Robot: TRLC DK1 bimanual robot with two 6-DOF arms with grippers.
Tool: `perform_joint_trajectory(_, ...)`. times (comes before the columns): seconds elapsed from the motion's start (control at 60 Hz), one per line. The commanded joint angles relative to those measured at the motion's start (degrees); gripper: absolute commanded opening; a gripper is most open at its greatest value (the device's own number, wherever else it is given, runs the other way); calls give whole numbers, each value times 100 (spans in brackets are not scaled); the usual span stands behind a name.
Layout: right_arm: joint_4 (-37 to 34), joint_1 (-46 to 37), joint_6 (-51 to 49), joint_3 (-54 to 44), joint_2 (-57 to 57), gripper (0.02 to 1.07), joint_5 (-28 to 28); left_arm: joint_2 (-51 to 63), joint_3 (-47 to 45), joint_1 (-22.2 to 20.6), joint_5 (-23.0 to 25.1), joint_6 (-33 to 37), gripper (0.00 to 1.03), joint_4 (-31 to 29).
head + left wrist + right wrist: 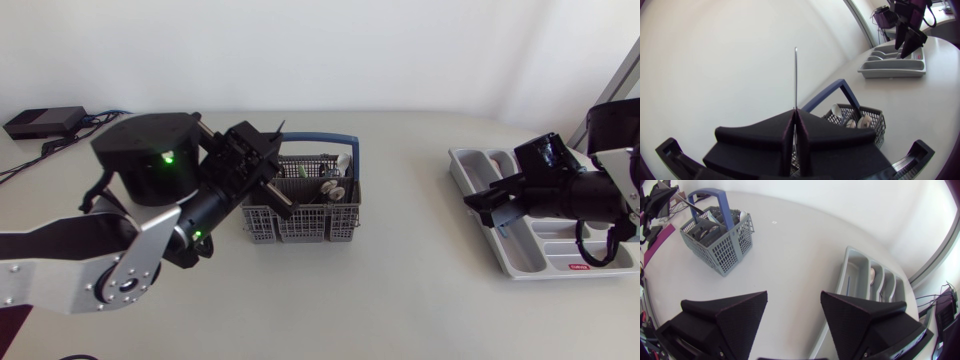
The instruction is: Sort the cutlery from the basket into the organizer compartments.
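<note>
The grey cutlery basket [300,210] with a blue handle [345,140] stands mid-table and holds several pieces. My left gripper [265,155] hovers over its left end, shut on a thin metal cutlery piece [795,75] that sticks straight out beyond the fingertips [790,125]. The grey organizer [470,165] lies at the right. Above its near-left part hangs my right gripper [497,207], open and empty. In the right wrist view the right gripper [792,315] stands wide apart, with the organizer [852,277] beside it and the basket [720,242] far ahead.
A spoon [873,275] lies in one organizer compartment. A black box [45,122] with cables sits at the table's back left corner. Bare tabletop [410,230] stretches between basket and organizer.
</note>
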Motion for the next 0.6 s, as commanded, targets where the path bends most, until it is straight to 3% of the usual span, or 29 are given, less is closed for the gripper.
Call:
perform_joint_trajectory(0.0,-93,108,155,-72,-197,79,5,-439,225,-73,-17,126,4,-134)
perform_joint_trajectory(0.167,-286,328,243,33,-575,79,-118,-1098,972,-73,159,-568,4,-1506)
perform_joint_trajectory(0.267,-541,389,286,130,-777,84,-514,-1186,1403,-47,423,-1016,4,-2226)
perform_joint_trajectory(0.417,-857,609,374,315,-1005,86,-1138,-1028,2229,208,1319,-1983,3,-3492)
perform_joint_trajectory(0.583,-1077,732,453,473,-988,86,-1929,-721,2615,331,2102,-2519,3,-4089)
